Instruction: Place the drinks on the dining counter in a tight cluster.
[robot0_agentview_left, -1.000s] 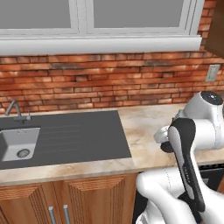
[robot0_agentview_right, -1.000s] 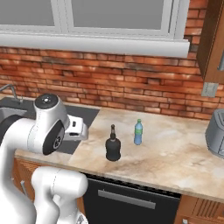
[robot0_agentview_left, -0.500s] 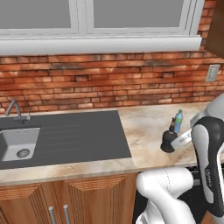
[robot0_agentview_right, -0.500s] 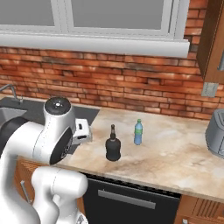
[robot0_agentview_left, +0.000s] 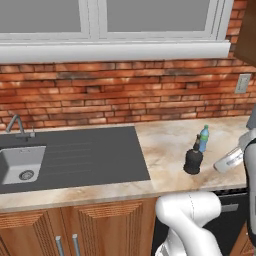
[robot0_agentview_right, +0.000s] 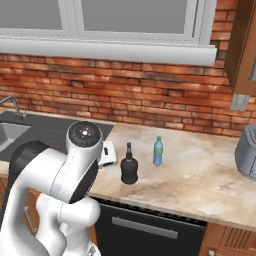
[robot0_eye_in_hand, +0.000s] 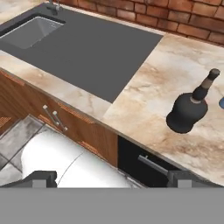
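A squat black narrow-necked bottle (robot0_agentview_left: 193, 159) (robot0_agentview_right: 129, 167) (robot0_eye_in_hand: 190, 110) stands upright on a beige marble counter (robot0_agentview_left: 165, 145) against a brick wall. A small blue bottle with a green cap (robot0_agentview_left: 203, 138) (robot0_agentview_right: 158, 151) stands just behind it, a little apart. My gripper (robot0_agentview_left: 226, 163) (robot0_agentview_right: 106, 154) (robot0_eye_in_hand: 113, 179) hovers high up in front of the counter, well back from the black bottle and clear of it. It is open, with nothing between its tips. The dining counter is out of view.
A grey sink (robot0_agentview_left: 20, 165) with a faucet (robot0_agentview_left: 17, 125) and a dark drainboard (robot0_agentview_left: 85, 155) takes up the counter's left part. A grey appliance (robot0_agentview_right: 247, 152) sits at the far right. Wooden cabinet doors (robot0_eye_in_hand: 61, 120) and a black oven front (robot0_agentview_right: 145, 230) lie below the edge.
My arm has swung away from in front of the bottles, and the hand has drawn back, still high up. Both bottles have stayed put.
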